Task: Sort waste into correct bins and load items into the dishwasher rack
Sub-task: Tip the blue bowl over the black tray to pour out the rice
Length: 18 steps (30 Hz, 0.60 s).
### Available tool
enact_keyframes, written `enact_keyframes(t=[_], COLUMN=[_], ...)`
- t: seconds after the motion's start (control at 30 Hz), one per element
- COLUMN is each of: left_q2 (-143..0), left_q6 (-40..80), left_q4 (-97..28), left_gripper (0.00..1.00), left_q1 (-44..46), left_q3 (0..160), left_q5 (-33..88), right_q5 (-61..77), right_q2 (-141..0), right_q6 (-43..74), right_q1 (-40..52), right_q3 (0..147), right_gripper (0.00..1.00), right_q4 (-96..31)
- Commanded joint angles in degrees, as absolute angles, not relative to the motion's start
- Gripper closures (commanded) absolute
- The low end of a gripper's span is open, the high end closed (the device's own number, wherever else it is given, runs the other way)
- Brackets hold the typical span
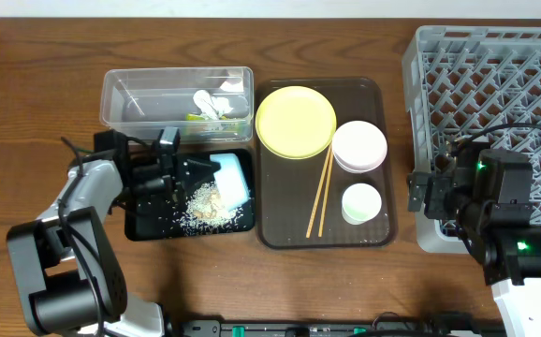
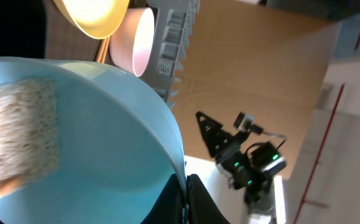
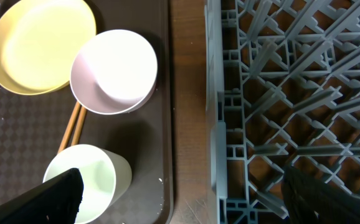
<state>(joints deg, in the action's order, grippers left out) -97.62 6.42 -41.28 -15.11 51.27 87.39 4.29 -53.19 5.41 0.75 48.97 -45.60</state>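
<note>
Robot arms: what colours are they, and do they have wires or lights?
The left arm has silvery-grey tubes with chunky black joints and thin black cables looping off it. The right arm is mostly black, with little green lights and a white part lower down. Its fingers are black.

We see the rack point(image 1: 495, 56) cut by the right edge, one corner hidden beneath the right arm point(image 1: 495, 201). The light blue bowl point(image 2: 118, 162) overruns its picture; the rice point(image 2: 18, 137) inside blurs.
</note>
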Motion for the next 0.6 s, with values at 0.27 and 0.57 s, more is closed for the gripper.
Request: enact_keyframes(t=[0.27,0.57], left_q2=[-96.77,-96.75], left_q6=[21.19,20.43], left_q4=[-41.3,-39.48], left_gripper=[0.94,0.94], left_q1=[-17.08,-17.34], left_q3=[50.89,50.89], left_q5=[90.13,90.15], right_q5=[4.58,4.54], right_q2=[-52.88,-52.88], right_q6=[5.52,5.5], right_q1=[1.48,1.48], right_q3=[50.0,50.0], right_gripper=[0.01,0.01], right_q4=[-45.89,-46.04])
